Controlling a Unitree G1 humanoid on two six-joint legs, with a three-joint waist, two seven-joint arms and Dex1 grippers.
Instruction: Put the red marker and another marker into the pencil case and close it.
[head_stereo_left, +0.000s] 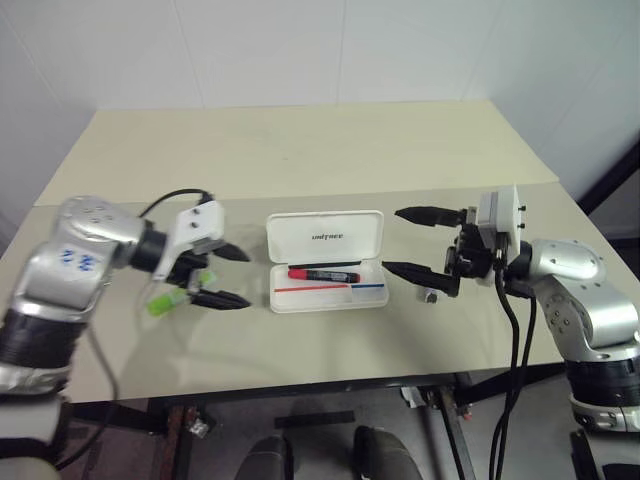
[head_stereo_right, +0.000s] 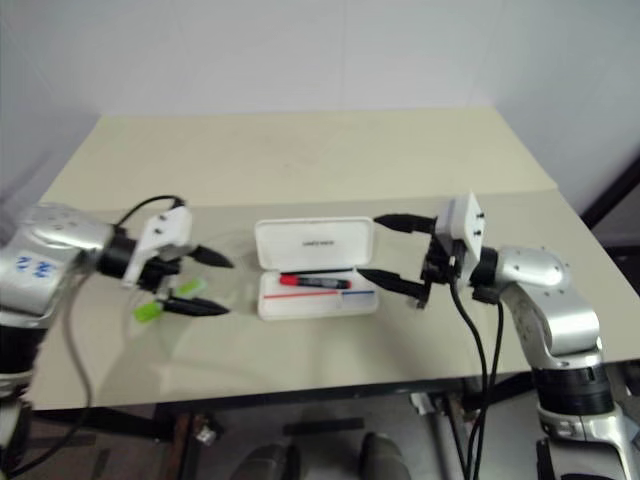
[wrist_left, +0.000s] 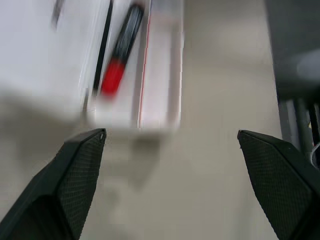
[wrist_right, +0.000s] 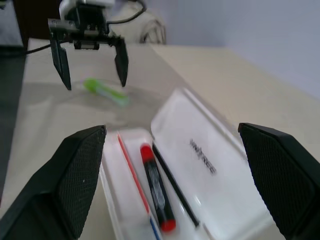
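My left claw (head_stereo_left: 228, 277) stands open and empty; the green marker (head_stereo_left: 170, 298) lies on the counter (head_stereo_left: 300, 150) just behind its fingertips, on my left. My right claw (head_stereo_left: 412, 242) is open too, with the pencil case (head_stereo_left: 326, 260) between the two claws, lid up, the red marker (head_stereo_left: 324, 273) inside. If I close carelessly, the stubby green marker could skid away. The counter is pale and smooth, against white walls.
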